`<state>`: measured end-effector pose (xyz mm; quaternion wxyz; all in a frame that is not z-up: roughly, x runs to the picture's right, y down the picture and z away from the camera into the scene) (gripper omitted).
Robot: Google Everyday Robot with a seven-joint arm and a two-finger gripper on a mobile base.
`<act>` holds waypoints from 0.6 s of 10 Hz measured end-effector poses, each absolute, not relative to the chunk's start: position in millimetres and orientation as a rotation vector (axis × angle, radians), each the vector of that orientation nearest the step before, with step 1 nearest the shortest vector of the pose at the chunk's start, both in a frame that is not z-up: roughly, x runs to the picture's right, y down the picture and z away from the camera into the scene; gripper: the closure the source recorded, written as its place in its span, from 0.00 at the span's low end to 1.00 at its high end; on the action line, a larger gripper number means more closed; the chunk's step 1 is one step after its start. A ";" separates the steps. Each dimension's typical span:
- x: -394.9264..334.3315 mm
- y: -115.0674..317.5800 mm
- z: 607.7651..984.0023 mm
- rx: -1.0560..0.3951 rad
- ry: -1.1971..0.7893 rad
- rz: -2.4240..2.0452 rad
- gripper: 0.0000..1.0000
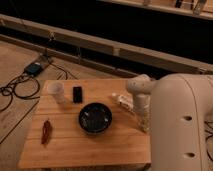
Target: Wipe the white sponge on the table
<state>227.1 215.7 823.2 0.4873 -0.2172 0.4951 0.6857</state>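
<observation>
Counter: light-brown wooden planks, seen from above and in front.
Arm: bulky and white, filling the right side of the view and covering the counter's right edge.
End effector: pointing down over the right part of the counter, just right of the black bowl; fingers pressed together; impossible to tell whether anything is pinched between them.
White sponge: not to be told apart as its own shape; hidden or blurred somewhere around the end effector.
Black bowl: upright near the counter's middle.
White bottle: lying on its side behind and right of the bowl, just left of the arm's wrist.
White cup: upright near the far left corner.
Small black object: just beside the cup, to its right, not touching.
Reddish-brown object: lying near the left edge, well apart from the bowl.
Cables: looped on the floor left of the counter, near a small bluish box.
</observation>
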 end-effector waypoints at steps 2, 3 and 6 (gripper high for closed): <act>217.9 219.8 819.9 -0.636 1.237 1.669 1.00; 208.5 222.0 818.2 -0.712 1.256 1.641 1.00; 175.6 221.2 817.6 -0.941 1.292 1.555 1.00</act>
